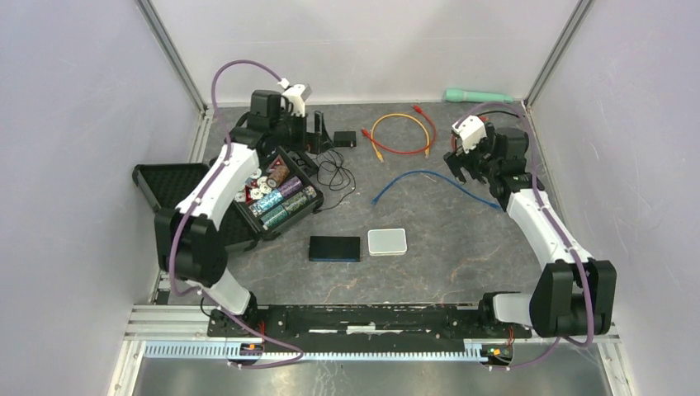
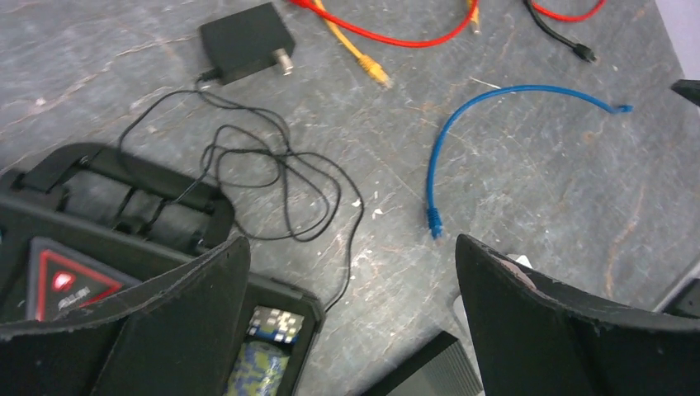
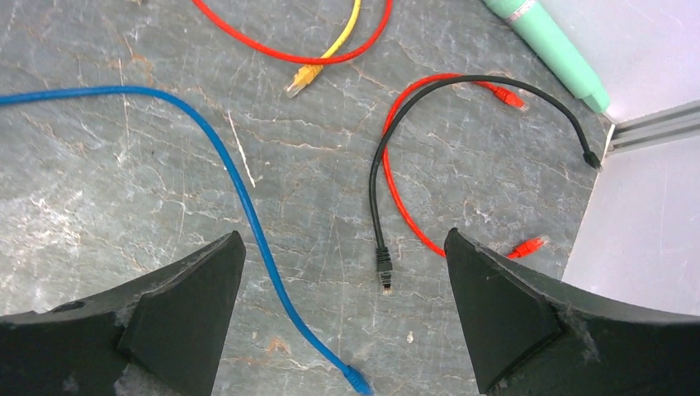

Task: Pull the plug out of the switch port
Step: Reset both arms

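Observation:
A flat black box (image 1: 334, 247), apparently the switch, lies at the near middle of the table with no cable running into it. A blue cable (image 1: 421, 175) lies loose on the table. One plug (image 2: 433, 221) points toward the box and the other plug (image 3: 357, 379) rests just below my right fingers. My right gripper (image 3: 342, 247) hovers open over the table at the right (image 1: 465, 172), with a black cable's plug (image 3: 382, 266) lying between its fingers. My left gripper (image 2: 351, 247) hangs open and empty at the back left (image 1: 316, 132).
An open black case (image 1: 276, 198) of poker chips sits at the left. A black adapter (image 1: 345, 138) with a thin tangled wire lies behind it. Red and orange cables (image 1: 402, 136) curl at the back. A silver box (image 1: 386, 241) lies beside the black box, and a green tool (image 1: 475, 96) lies at the back wall.

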Robot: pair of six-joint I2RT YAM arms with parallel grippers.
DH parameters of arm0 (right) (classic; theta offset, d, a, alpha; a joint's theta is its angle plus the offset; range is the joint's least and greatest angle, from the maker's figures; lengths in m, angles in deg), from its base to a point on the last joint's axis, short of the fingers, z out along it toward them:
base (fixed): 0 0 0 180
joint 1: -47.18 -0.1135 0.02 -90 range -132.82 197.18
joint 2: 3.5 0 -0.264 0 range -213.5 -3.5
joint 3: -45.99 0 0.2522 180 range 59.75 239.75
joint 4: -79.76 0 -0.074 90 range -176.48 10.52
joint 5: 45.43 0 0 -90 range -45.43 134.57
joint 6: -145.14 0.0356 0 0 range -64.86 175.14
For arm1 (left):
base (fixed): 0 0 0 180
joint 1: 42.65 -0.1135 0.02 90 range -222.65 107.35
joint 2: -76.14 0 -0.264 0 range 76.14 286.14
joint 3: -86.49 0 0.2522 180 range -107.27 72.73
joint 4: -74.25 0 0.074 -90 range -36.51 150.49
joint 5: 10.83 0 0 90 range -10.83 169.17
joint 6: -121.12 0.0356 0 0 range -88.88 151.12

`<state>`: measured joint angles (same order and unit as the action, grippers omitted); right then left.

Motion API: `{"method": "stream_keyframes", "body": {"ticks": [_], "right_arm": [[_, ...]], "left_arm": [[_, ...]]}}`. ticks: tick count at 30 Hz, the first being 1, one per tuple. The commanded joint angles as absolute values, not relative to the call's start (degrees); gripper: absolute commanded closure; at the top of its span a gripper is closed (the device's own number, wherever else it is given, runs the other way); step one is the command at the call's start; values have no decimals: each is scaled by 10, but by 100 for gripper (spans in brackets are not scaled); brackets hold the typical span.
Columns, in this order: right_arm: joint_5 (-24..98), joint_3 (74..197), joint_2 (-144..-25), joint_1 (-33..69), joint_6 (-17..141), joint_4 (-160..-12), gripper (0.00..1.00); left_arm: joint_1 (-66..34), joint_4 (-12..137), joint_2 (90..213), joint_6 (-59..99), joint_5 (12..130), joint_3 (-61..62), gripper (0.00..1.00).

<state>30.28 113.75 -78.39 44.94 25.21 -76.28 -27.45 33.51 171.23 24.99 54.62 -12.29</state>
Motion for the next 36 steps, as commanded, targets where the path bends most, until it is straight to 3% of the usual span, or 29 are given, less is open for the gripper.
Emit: {"method": "stream_keyframes", "body": {"ticks": [1,6,16,27,36], "right_arm": [[314,1106,-743,450,319,-828,2],[298,1050,-718,451,330,-848,2],[302,997,-611,450,315,-774,2],[268,1062,-598,450,345,-735,2],[293,933,-487,451,349,-831,2]], "left_arm": [[-300,448,1628,280,577,-43,0],[-301,534,1538,307,595,62,0],[-304,504,1408,333,720,130,0],[-306,447,1343,321,699,168,0],[-306,527,1219,332,719,272,0]]}}
